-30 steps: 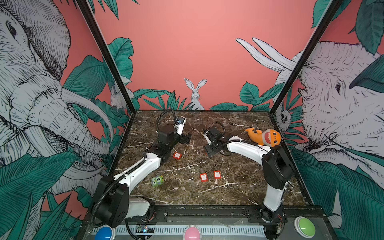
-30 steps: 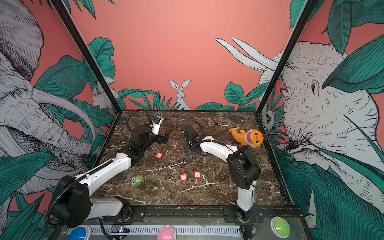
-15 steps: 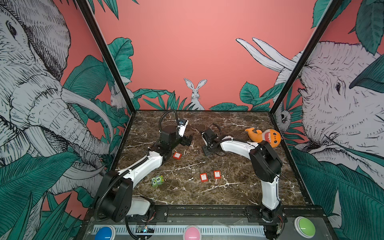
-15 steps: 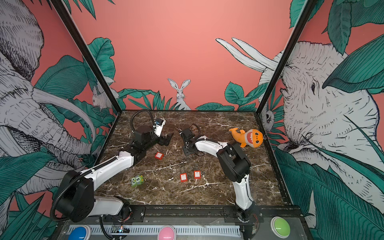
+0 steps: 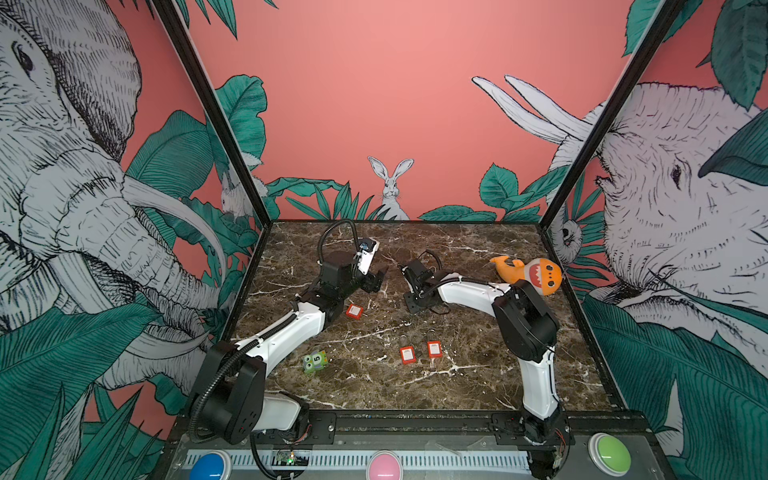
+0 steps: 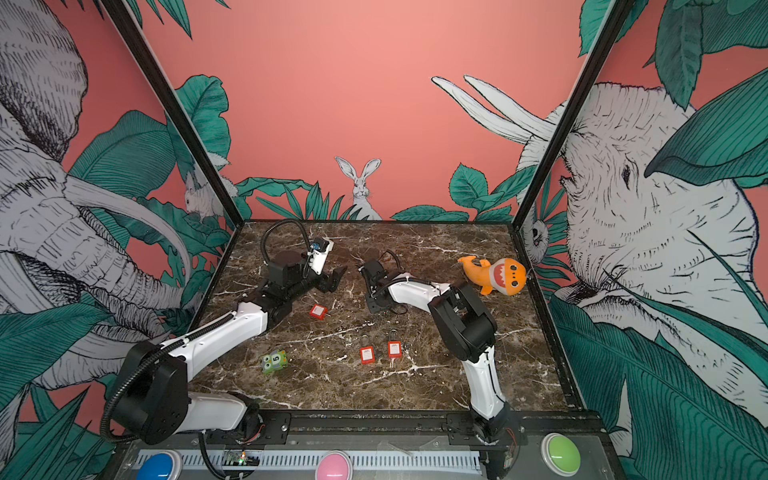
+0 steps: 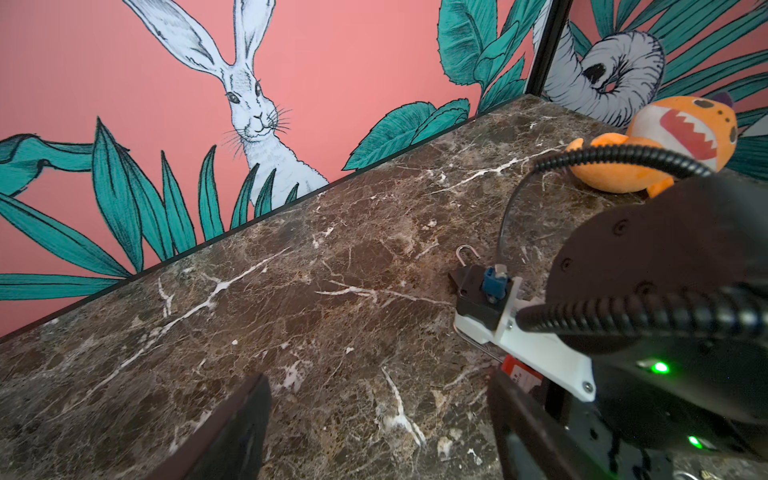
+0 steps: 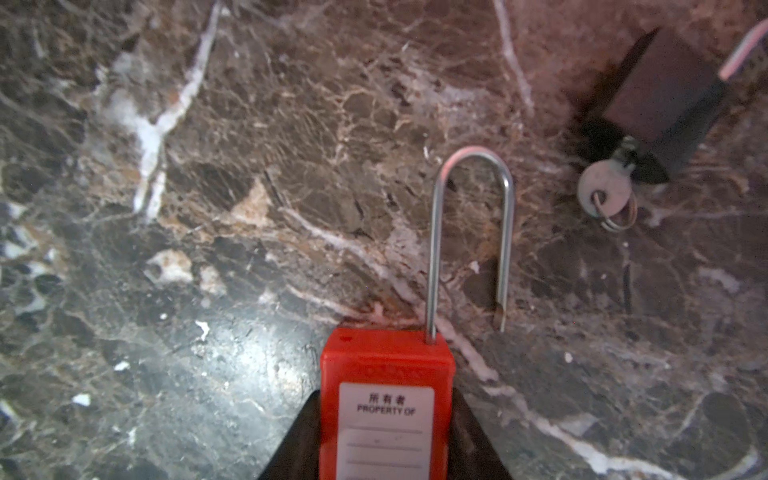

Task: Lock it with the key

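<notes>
A red padlock (image 8: 386, 365) sits between the jaws of my right gripper (image 8: 386, 399), which press on both sides of its body. Its steel shackle (image 8: 471, 156) is raised, with one leg out of the body. A silver key (image 8: 604, 195) on a ring is in a black padlock that lies on the marble; its blade is hidden. My left gripper (image 7: 378, 432) stands open over bare marble. In both top views the left gripper (image 5: 376, 278) and right gripper (image 5: 405, 272) face each other at the back middle.
Three more red padlocks lie on the marble table (image 5: 374, 386): one (image 5: 354, 311) by the left arm and two (image 5: 407, 355) (image 5: 434, 349) toward the front. A green toy (image 5: 315, 361) sits front left. An orange shark plush (image 5: 536, 274) lies back right.
The left gripper has barely moved. The right arm has swung its elbow and reached toward the back middle, bringing the two grippers close together.
</notes>
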